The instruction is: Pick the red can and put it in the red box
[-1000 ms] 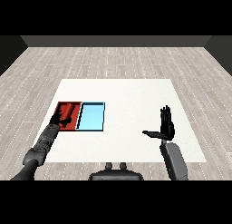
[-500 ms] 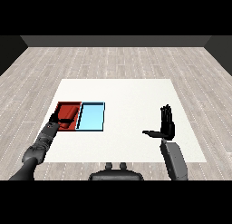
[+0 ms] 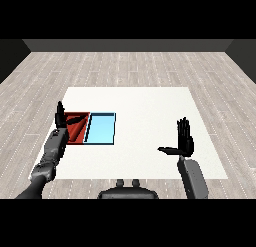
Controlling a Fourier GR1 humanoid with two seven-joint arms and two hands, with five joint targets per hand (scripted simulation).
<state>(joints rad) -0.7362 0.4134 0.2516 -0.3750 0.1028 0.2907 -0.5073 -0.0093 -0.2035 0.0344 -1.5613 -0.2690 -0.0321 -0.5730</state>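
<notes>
**Left hand raised at the red tray, can hard to make out**

The left hand covers the left edge of the red tray, and its thumb juts out across the tray's far half, so part of the tray floor is hidden. The red can does not show as a separate shape anywhere on the white table; it may lie inside the red tray, red against red, but the head view does not let me tell. The lower ends of both forearms run out of view at the bottom corners.

The left hand stands upright at the tray's left rim, fingers straight and held together pointing up, thumb spread to the right over the tray. It holds nothing. Its grey forearm rises from the lower left corner along the table's left side.

The right hand stands upright over the right part of the table, well apart from both trays, fingers straight and slightly apart, thumb stretched out to the left. It too holds nothing.

The light blue tray lies touching the red tray's right side.
</notes>
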